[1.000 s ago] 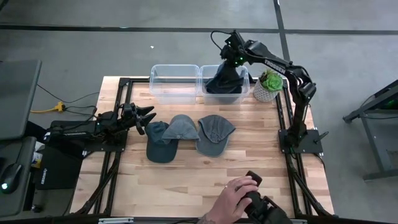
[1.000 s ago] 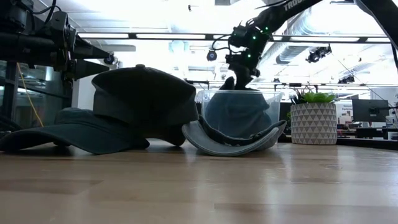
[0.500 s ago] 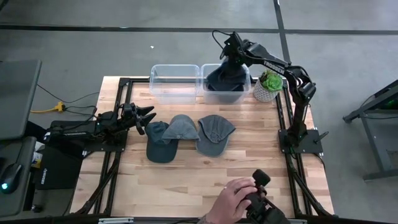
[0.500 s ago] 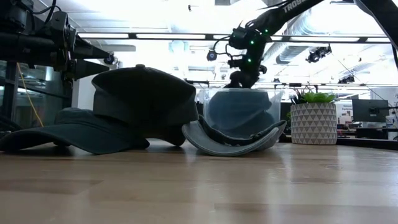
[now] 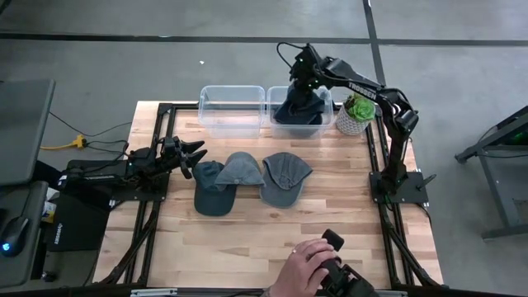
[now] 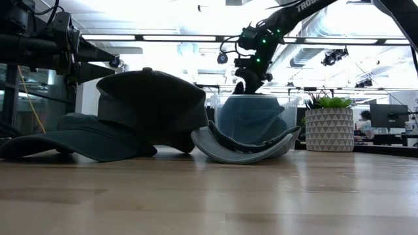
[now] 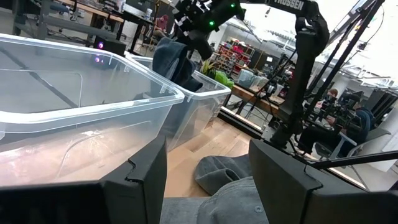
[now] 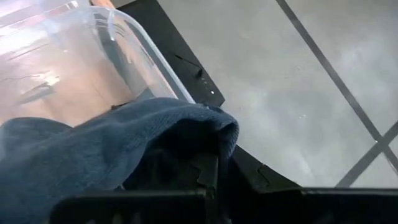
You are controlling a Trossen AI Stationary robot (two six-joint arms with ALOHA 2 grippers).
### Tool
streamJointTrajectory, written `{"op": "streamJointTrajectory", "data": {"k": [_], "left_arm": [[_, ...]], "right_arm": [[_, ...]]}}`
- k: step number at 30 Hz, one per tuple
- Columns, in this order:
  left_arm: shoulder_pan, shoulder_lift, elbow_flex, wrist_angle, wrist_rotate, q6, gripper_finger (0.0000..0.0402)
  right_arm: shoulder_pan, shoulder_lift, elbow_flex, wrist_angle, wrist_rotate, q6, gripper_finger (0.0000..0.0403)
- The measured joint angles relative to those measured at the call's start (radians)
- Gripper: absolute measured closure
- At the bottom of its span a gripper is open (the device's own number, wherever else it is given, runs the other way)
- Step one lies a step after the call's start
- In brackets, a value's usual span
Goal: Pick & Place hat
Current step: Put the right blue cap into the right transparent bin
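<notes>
My right gripper (image 5: 302, 82) hangs over the right clear bin (image 5: 323, 124) at the table's far edge, shut on a dark blue hat (image 5: 299, 110) that stands inside the bin. The low view shows the hat (image 6: 251, 121) through the bin wall. Three more hats lie side by side on mid-table: a dark teal one (image 5: 210, 190), a grey-blue one (image 5: 241, 169) and a grey one (image 5: 285, 177). My left gripper (image 5: 198, 157) waits open, just left of the teal hat. My right gripper (image 8: 208, 171) pinches a bunched fold of the hat's upper part (image 8: 186, 115) from above, pointing down. The cloth drapes over the fingers and hides the place of contact. The hat hangs below the fingers, and its lower part (image 6: 251, 130) sits inside the right bin.
A second clear bin (image 5: 232, 107) stands left of the right one. A potted plant (image 5: 356, 114) stands right of the bins. A person's hand (image 5: 309, 264) holds a dark device at the table's near edge. Bare wood lies between the hats and the near edge.
My right gripper has shifted a little toward the table's left edge over the right bin, still shut on the hat. The hat has stayed in the bin. The person's hand at the near edge has moved slightly.
</notes>
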Motion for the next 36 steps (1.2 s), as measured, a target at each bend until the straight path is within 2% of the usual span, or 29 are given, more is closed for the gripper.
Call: {"op": "streamJointTrajectory", "data": {"k": [5, 10, 20, 24, 31, 36], "left_arm": [[0.0, 0.0, 0.0, 0.0, 0.0, 0.0, 0.0209], [0.0, 0.0, 0.0, 0.0, 0.0, 0.0, 0.0209], [0.0, 0.0, 0.0, 0.0, 0.0, 0.0, 0.0209], [0.0, 0.0, 0.0, 0.0, 0.0, 0.0, 0.0209], [0.0, 0.0, 0.0, 0.0, 0.0, 0.0, 0.0209], [0.0, 0.0, 0.0, 0.0, 0.0, 0.0, 0.0209]], "right_arm": [[0.0, 0.0, 0.0, 0.0, 0.054, -0.014, 0.0375], [0.0, 0.0, 0.0, 0.0, 0.04, -0.027, 0.0344], [-0.007, -0.003, 0.0, 0.022, 0.043, -0.054, 0.0205], [-0.009, -0.022, 0.0, 0.068, 0.059, -0.081, 0.0166], [-0.009, -0.048, 0.001, 0.088, 0.061, -0.143, 0.0161], [-0.008, -0.086, 0.001, 0.106, -0.077, -0.136, 0.0177]]}}
